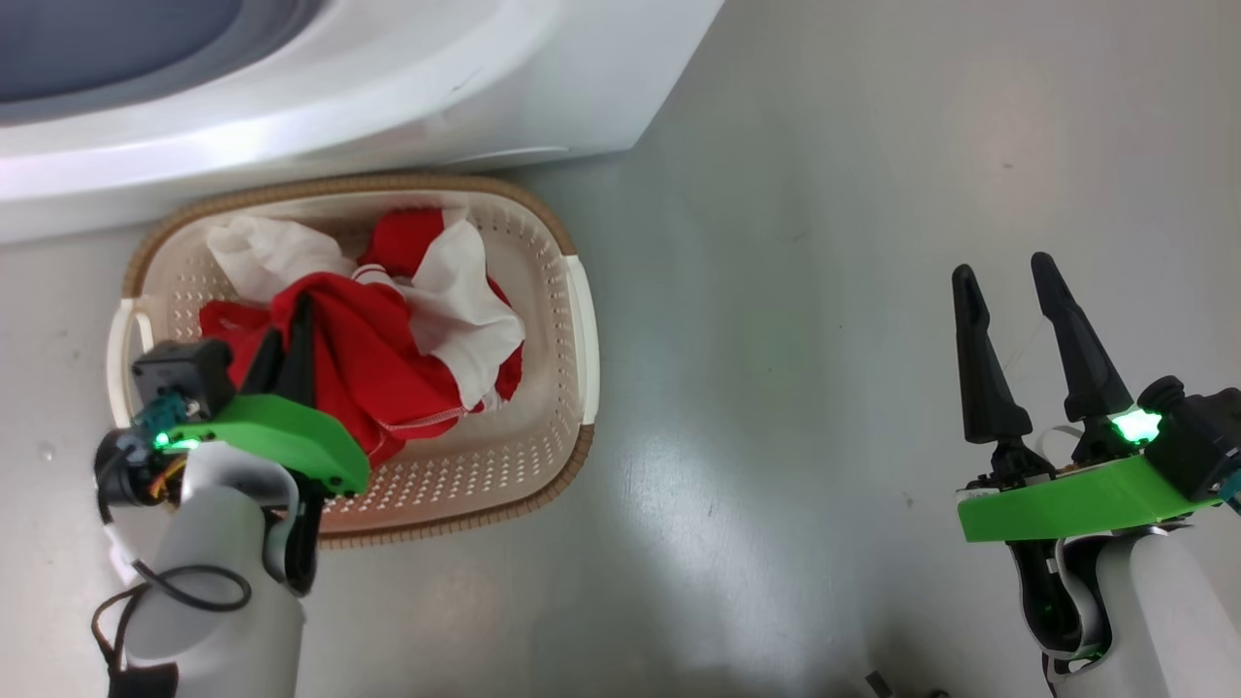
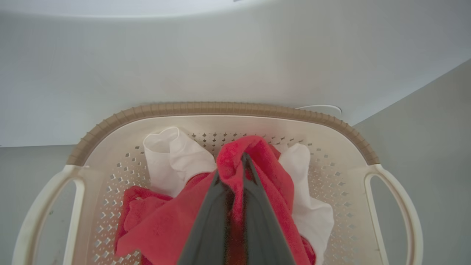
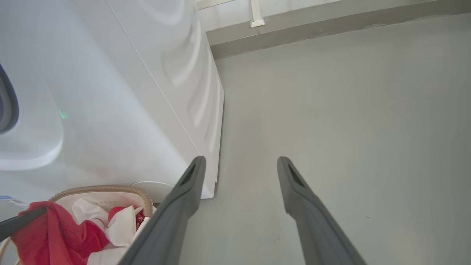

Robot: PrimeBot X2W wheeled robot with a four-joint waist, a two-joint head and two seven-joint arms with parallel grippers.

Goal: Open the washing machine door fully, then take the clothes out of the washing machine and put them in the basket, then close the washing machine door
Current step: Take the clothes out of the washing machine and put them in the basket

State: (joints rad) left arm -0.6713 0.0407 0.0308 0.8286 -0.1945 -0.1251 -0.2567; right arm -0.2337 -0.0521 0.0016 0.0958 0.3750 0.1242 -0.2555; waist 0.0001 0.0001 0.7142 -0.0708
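The cream basket [image 1: 578,320] with a brown rim stands on the floor just in front of the white washing machine [image 1: 407,87]. Red and white clothes [image 1: 388,320] are piled inside it. My left gripper [image 1: 296,320] hangs over the basket's left half, shut on a fold of red cloth [image 2: 257,173] that drapes over its fingers [image 2: 209,221]. The basket's far rim [image 2: 220,108] and the clothes [image 2: 173,158] lie below it. My right gripper [image 1: 1008,281] is open and holds nothing, over bare floor to the right. The washing machine door is partly in view.
Grey floor [image 1: 824,291] spreads to the right of the basket and machine. The machine's side panel [image 3: 147,73] runs back toward a wall base [image 3: 331,25]. The basket corner [image 3: 110,191] sits left of my right gripper [image 3: 239,165].
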